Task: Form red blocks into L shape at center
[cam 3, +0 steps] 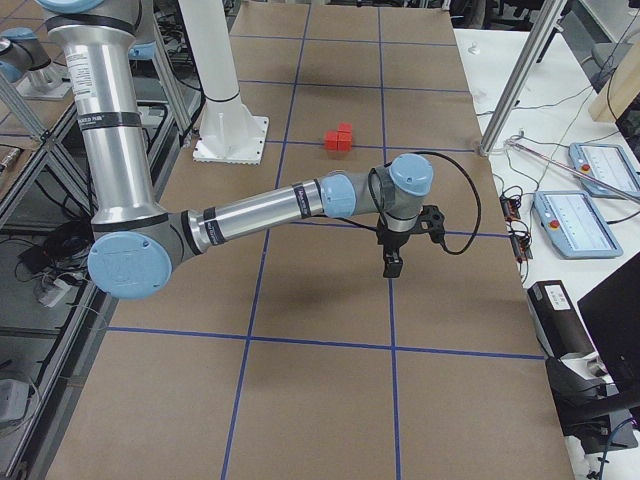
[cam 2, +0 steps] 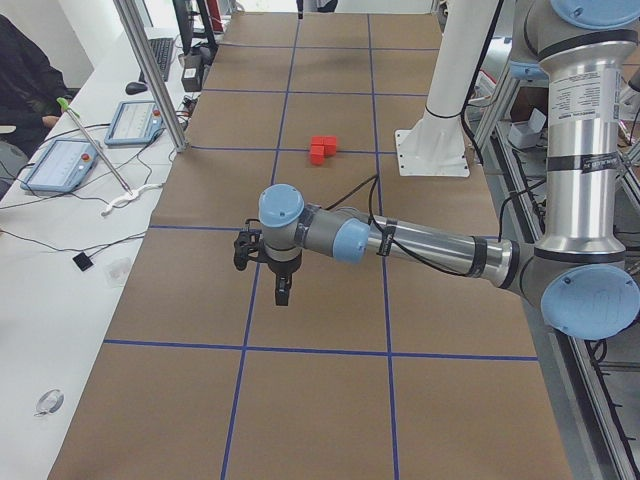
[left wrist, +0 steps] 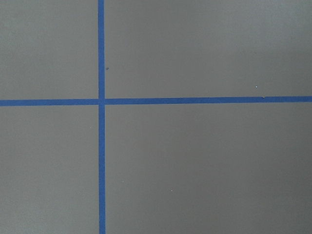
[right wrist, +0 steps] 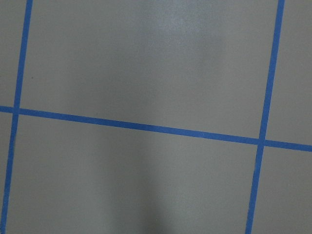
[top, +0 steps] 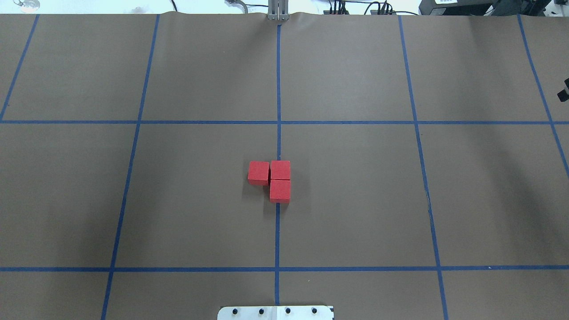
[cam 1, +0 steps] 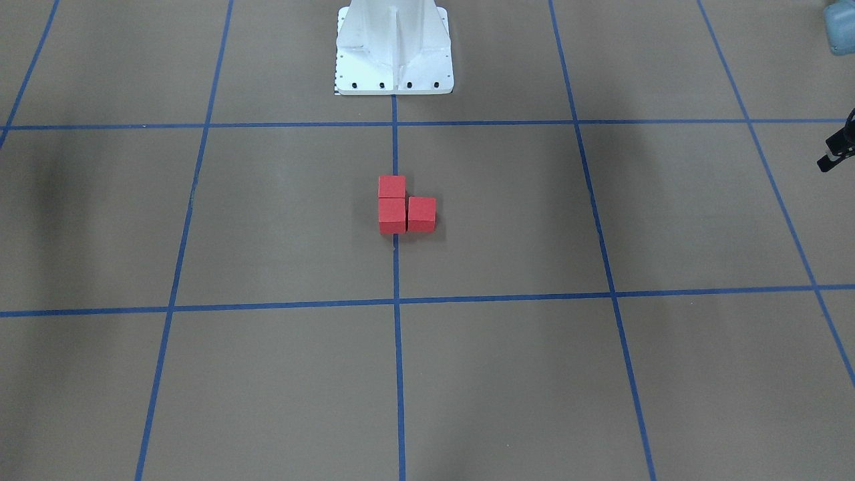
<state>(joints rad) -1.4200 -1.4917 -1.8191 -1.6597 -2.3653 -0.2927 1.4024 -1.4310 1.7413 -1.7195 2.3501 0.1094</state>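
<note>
Three red blocks sit touching in an L at the table's center, on the middle blue grid line. In the overhead view one (top: 258, 172) lies left of the corner block (top: 280, 170), and the third (top: 280, 190) lies nearer the robot. They also show in the front-facing view (cam 1: 392, 215). My left gripper (cam 2: 283, 290) hangs fingers-down above the table, far from the blocks (cam 2: 323, 149). My right gripper (cam 3: 393, 265) hangs the same way at the other end, away from the blocks (cam 3: 340, 139). I cannot tell whether either is open or shut. The wrist views show only brown paper and blue lines.
The white robot pedestal (cam 1: 394, 53) stands behind the blocks. A dark sliver of arm hardware (cam 1: 836, 150) shows at the front-facing view's right edge. A side bench with tablets (cam 2: 60, 165) and cables runs along the far table edge, with aluminium posts (cam 3: 515, 90).
</note>
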